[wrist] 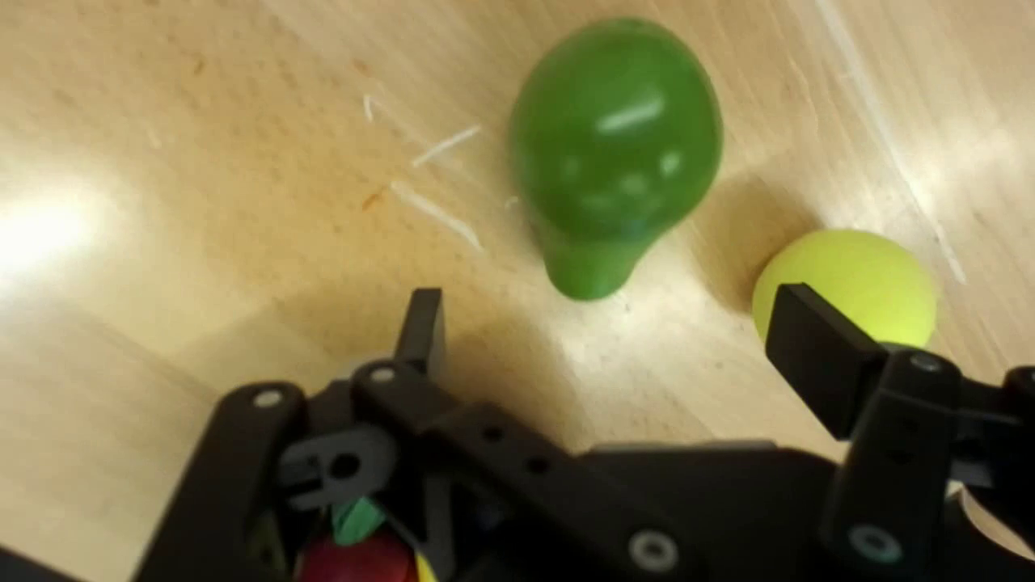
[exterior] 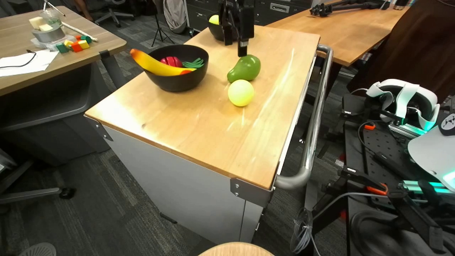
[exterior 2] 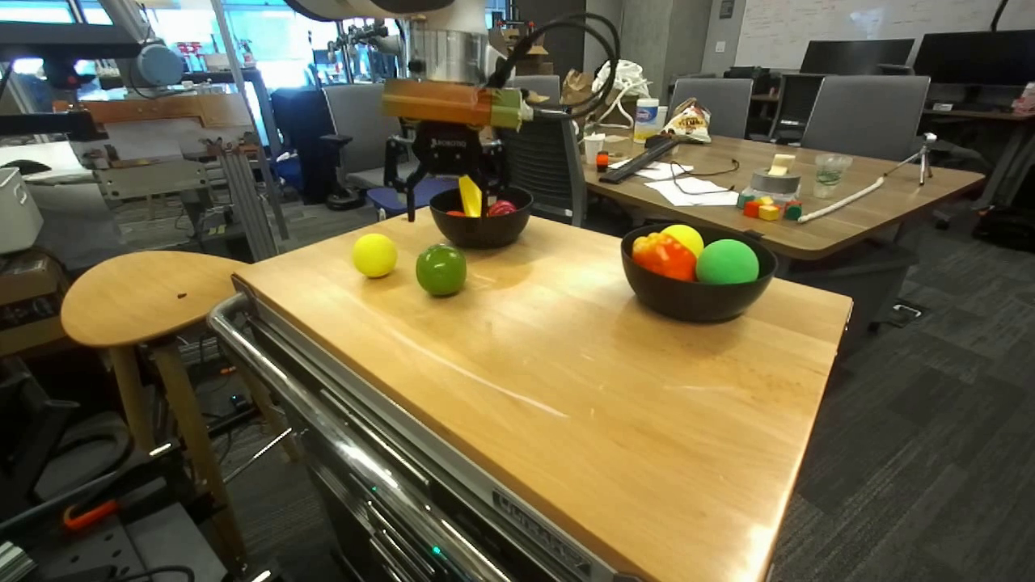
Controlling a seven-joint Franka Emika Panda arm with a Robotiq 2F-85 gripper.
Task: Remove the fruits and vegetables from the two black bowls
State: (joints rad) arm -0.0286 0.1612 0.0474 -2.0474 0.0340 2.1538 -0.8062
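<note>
The claw [wrist: 608, 323], jaws apart and empty, hangs above the surface [exterior: 199, 124], while the banana [exterior: 156, 66], leaning in a black bowl [exterior: 177, 84], is probably light, firm and slick, best gripped across its middle.

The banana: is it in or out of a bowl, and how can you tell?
In a bowl: an exterior view shows the banana lying in a black bowl, one end sticking out past the rim.

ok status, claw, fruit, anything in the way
Claw open, nothing held. Green pear-shaped piece, yellow ball out on wooden top. Both black bowls hold produce. Nothing seen blocking claw.
</note>
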